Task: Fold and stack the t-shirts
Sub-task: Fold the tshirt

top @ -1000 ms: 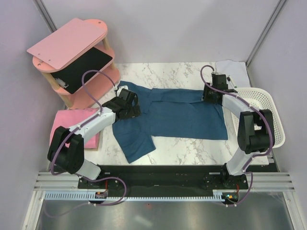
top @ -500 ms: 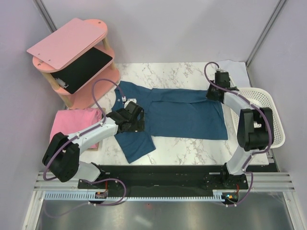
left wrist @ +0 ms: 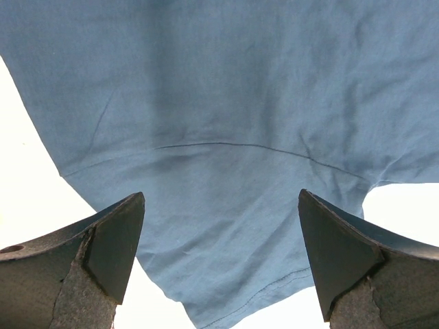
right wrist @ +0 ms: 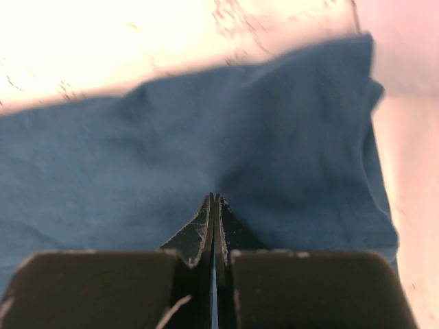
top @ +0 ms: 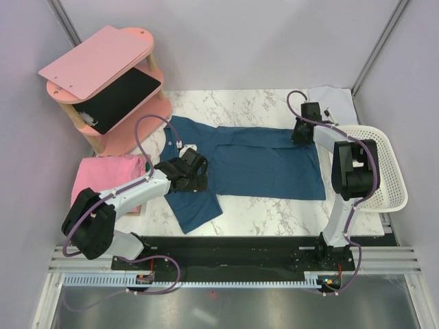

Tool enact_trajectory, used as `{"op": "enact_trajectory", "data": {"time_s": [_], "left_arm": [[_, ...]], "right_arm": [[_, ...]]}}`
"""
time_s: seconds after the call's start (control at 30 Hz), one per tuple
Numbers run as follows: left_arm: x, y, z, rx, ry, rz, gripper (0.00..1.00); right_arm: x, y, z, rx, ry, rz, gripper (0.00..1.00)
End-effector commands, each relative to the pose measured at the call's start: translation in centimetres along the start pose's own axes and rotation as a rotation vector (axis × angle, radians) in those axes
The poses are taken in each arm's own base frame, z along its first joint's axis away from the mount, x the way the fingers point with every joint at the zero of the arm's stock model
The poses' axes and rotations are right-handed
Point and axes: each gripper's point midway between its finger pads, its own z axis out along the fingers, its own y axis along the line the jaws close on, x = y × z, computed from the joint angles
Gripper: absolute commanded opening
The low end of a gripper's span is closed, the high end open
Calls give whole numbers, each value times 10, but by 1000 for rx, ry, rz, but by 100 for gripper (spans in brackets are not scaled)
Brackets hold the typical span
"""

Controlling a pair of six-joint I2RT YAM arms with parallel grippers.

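The teal-blue t-shirt (top: 254,164) lies spread flat on the marble table, its collar to the left and one sleeve reaching toward the near edge. My left gripper (top: 194,176) hovers over that sleeve area, jaws wide open; in the left wrist view the gripper (left wrist: 221,194) has the sleeve hem and blue cloth (left wrist: 226,103) between its fingers, untouched. My right gripper (top: 300,133) sits at the shirt's far right corner. In the right wrist view the gripper (right wrist: 214,199) is shut, with the blue cloth (right wrist: 206,137) lying beneath its tips. The pink t-shirt (top: 103,175) lies folded at the left.
A pink wooden shelf (top: 110,82) stands at the far left with a black slab on its middle level. A white plastic basket (top: 384,171) sits at the right edge. A small white cloth with a pen (top: 333,99) lies in the far right corner.
My right gripper closed at the shirt's far right corner. My left gripper moved from near the collar toward the near sleeve, staying open.
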Motion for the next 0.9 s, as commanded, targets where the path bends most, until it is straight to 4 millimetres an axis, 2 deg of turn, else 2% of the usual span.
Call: {"op": "enact_trajectory", "data": {"time_s": [0.0,0.17,0.33,0.5,0.57,0.6,0.63,0.7,0.73,0.77,0.8,0.83,0.87], "left_arm": [[-1,3,-6,-16,-25,-11,100],[11,1,0,-25,12,11,100],[20,-7,-2,-20,22,27,100],[28,-3,-6,-39,30,38,100],[31,-2,-9,-32,24,38,100],[34,-1,-10,-32,25,43,100],[36,-3,-12,-20,21,50,100],[41,-3,-16,-12,18,63,100],[45,-4,-18,-8,24,74,100],[47,-4,-19,-5,25,74,100],[54,-3,-18,-7,36,74,98],[60,-4,-19,-3,44,89,98],[64,-4,-20,-4,45,93,97]], "right_arm": [[-6,-14,-43,51,-57,-2,0],[10,-38,-53,153,-35,-9,0],[29,-48,-39,209,54,-25,0],[54,-56,-24,246,163,-46,0],[63,-55,-24,230,186,-44,0],[58,-51,-28,209,161,-35,0],[64,-51,-31,197,165,-34,0],[52,-40,-47,134,111,-21,0],[58,-40,-52,126,113,-15,0],[48,-34,-67,92,75,-11,1],[45,-34,-74,85,53,-6,4],[52,-37,-80,85,52,8,10],[42,-34,-97,63,-1,18,14]]}}
